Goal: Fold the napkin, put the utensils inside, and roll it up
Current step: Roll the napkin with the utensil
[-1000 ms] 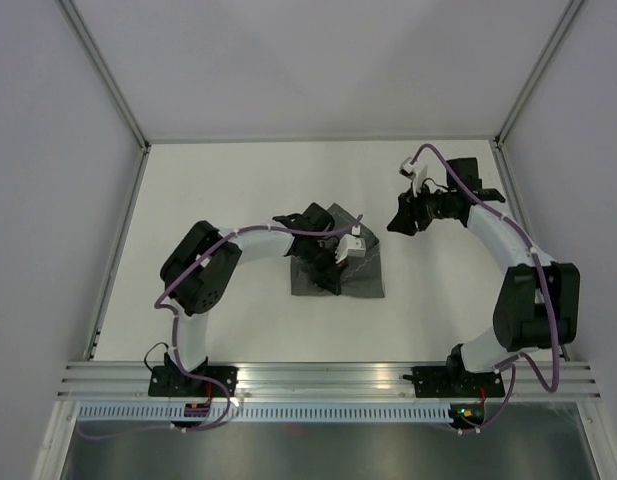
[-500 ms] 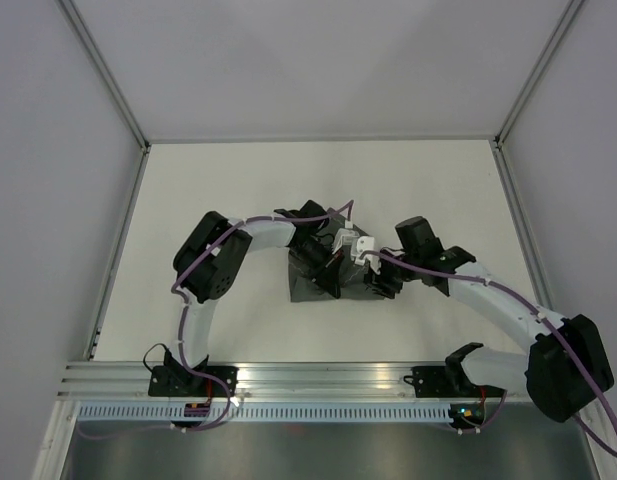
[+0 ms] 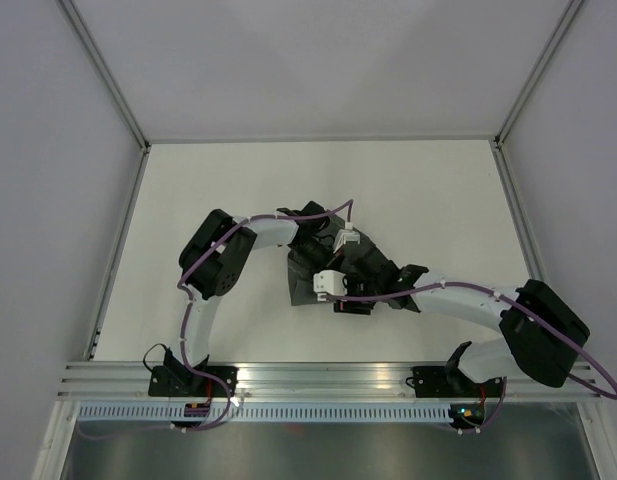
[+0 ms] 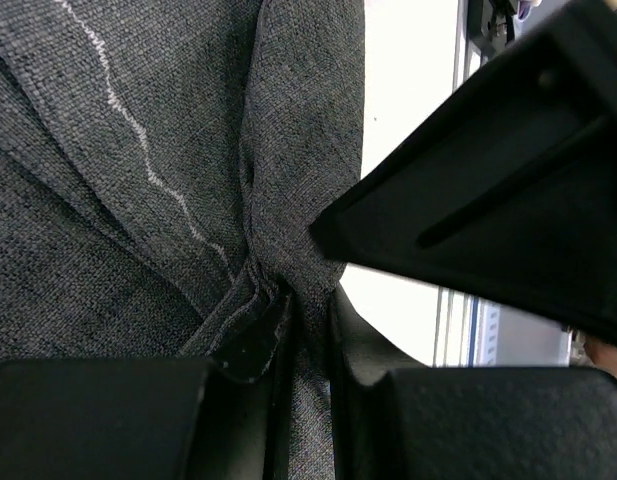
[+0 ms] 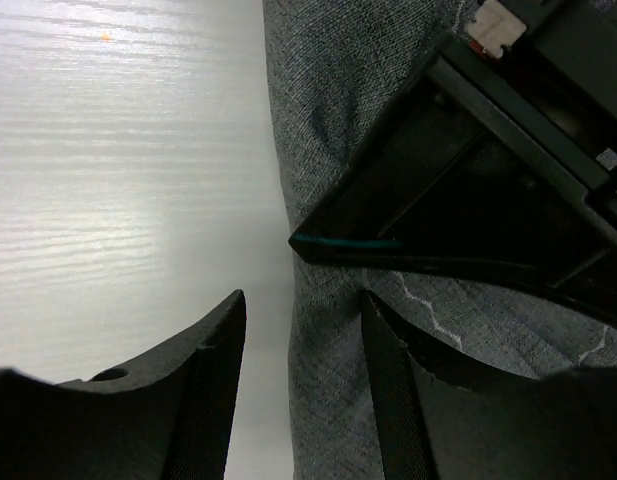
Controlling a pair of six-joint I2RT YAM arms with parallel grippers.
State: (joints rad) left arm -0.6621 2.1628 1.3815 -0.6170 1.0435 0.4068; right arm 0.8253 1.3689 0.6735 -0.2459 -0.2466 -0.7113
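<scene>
Dark grey fabric napkin (image 3: 301, 282), with a pale stitched line near its edge, lies bunched just below the middle of the top view on the white desk (image 3: 218, 190), and both arms meet over it. In the left wrist view, the left fingers (image 4: 263, 350) at the bottom centre are nearly closed and pinch a raised ridge of the cloth between them. In the right wrist view, the right fingers (image 5: 213, 380) at the bottom are spread wide and hold nothing. The napkin's long edge runs up between them, cloth to the right, bare desk to the left. No slim gold-and-black utensils are visible in any view; they may be hidden, I cannot tell. This looks like the folding step, not yet finished, as the cloth is rumpled rather than a flat fold. The next move probably needs the right fingers to drop and close on that edge. Then the two arms should draw the layer over evenly without dragging the whole napkin.
</scene>
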